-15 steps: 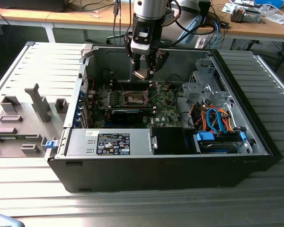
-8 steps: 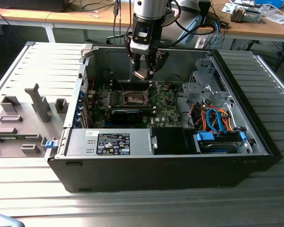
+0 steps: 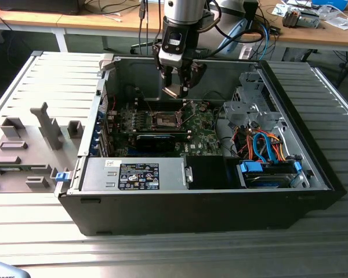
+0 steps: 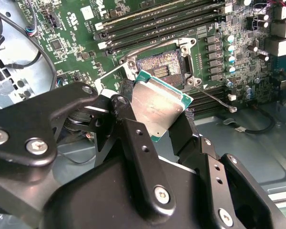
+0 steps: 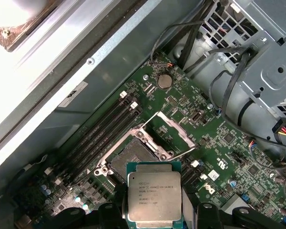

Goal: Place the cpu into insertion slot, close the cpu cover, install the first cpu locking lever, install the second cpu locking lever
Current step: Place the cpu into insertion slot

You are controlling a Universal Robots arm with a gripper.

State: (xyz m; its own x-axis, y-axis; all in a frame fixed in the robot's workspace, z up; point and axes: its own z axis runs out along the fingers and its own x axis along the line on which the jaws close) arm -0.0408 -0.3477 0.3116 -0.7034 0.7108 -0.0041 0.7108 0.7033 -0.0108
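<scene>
My gripper (image 3: 175,88) hangs inside the open computer case, shut on the cpu (image 3: 172,91). The cpu (image 5: 155,194) is a flat square chip with a silvery face and green edge, pinched at two opposite sides and tilted in the second wrist view (image 4: 158,106). It is held above the insertion slot (image 5: 133,160), not touching it. The slot (image 4: 163,67) shows a dark centre on the green motherboard (image 3: 206,136). The cpu cover (image 5: 177,129) stands swung open beside the slot. A thin wire lever (image 4: 214,99) sticks out near the socket.
Memory slots (image 5: 102,129) run alongside the socket. A long black card (image 3: 156,141) lies in front of it in the exterior view. Blue and orange cables (image 3: 267,145) and a metal drive cage (image 3: 252,101) fill the case's right side. Grey fixtures (image 3: 35,139) stand outside the case.
</scene>
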